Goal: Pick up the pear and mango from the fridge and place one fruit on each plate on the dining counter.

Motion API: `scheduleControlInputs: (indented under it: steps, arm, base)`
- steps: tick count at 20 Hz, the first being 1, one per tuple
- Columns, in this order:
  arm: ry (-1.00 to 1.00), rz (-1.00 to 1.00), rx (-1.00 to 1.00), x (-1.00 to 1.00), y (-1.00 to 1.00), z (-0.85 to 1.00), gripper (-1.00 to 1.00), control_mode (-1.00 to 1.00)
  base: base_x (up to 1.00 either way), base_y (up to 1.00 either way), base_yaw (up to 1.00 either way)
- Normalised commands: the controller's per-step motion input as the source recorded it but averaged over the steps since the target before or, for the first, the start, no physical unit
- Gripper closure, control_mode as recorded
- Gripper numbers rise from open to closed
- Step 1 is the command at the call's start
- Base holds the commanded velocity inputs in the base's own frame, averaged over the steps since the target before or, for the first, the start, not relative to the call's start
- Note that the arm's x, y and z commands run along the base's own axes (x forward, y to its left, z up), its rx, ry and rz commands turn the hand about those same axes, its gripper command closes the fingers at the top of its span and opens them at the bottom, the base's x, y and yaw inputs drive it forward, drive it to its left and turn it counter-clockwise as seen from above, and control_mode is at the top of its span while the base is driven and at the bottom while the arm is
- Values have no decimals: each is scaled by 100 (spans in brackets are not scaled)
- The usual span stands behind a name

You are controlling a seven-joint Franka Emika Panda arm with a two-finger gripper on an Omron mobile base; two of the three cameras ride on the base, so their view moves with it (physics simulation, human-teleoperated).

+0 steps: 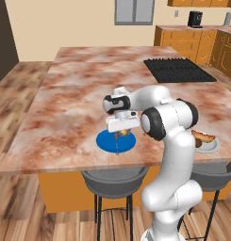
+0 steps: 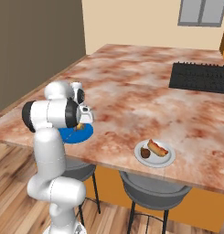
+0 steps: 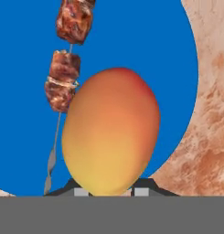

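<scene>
I see the marbled reddish-cream desk (image 1: 79, 99), slab-flat, carrying a glossy round blue plate (image 3: 131, 41) and a pale plate (image 2: 170, 157) with the dark pear (image 2: 145, 153). My fingers (image 3: 108, 191) clamp the smooth oval mango (image 3: 111, 132) over the blue plate, beside a lumpy meat skewer (image 3: 63, 82).

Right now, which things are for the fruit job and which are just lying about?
For the job: mango held in the hand, pear, blue plate, white plate, counter.
Lying about: meat skewer, hot dog, cooktop, stools.
</scene>
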Motion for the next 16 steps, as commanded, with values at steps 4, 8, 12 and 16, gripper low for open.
scheduleControlInputs:
  steps: [4,8,12,16]
  arm:
    - [0,5,0,42,14,-31,100,-100]
    - [0,1,0,0,15,-2,100,-100]
    - [1,0,0,-10,0,-20,100,-100]
    - [0,0,0,-38,0,-7,100,-100]
  base:
    - [0,0,0]
    - [0,0,0]
    - [0,0,0]
    - [0,0,0]
